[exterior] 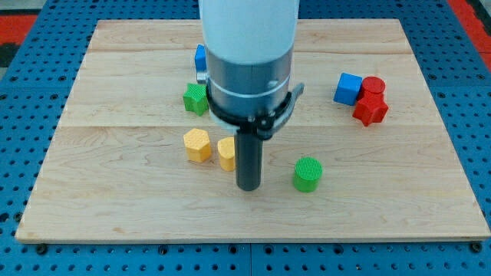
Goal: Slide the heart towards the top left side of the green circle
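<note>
A yellow block [225,152], likely the heart, lies near the board's middle, half hidden behind my rod. My tip [248,186] rests on the board right beside its right side, touching or nearly so. The green circle [308,174] stands to the right of my tip, a short gap away. A yellow hexagon-like block [197,145] sits just left of the yellow heart.
A green star-like block [196,99] sits up left of the rod. A blue block [199,57] is partly hidden behind the arm. At the right are a blue cube [347,89], a red cylinder [373,86] and a red block [370,110]. The wooden board [115,207] has blue pegboard around it.
</note>
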### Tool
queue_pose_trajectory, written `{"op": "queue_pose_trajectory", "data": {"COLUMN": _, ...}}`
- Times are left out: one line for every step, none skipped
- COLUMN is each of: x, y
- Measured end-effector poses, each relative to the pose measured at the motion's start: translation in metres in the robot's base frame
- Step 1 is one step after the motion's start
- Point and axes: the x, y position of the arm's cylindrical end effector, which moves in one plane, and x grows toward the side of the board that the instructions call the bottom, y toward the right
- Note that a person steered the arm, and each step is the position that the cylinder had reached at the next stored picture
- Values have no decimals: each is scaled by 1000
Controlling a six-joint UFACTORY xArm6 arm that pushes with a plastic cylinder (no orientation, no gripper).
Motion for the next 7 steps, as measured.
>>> {"op": "queue_pose_trajectory", "data": {"x": 1, "y": -34}}
{"op": "queue_pose_trajectory", "data": {"x": -12, "y": -30}}
{"op": "queue_pose_trajectory", "data": {"x": -28, "y": -19}}
{"op": "queue_pose_trajectory", "data": {"x": -40, "y": -19}}
{"op": "queue_pose_trajectory", "data": {"x": -41, "y": -37}}
{"op": "queue_pose_trajectory", "data": {"x": -54, "y": -52}}
{"op": "queue_pose_trajectory", "data": {"x": -62, "y": -61}}
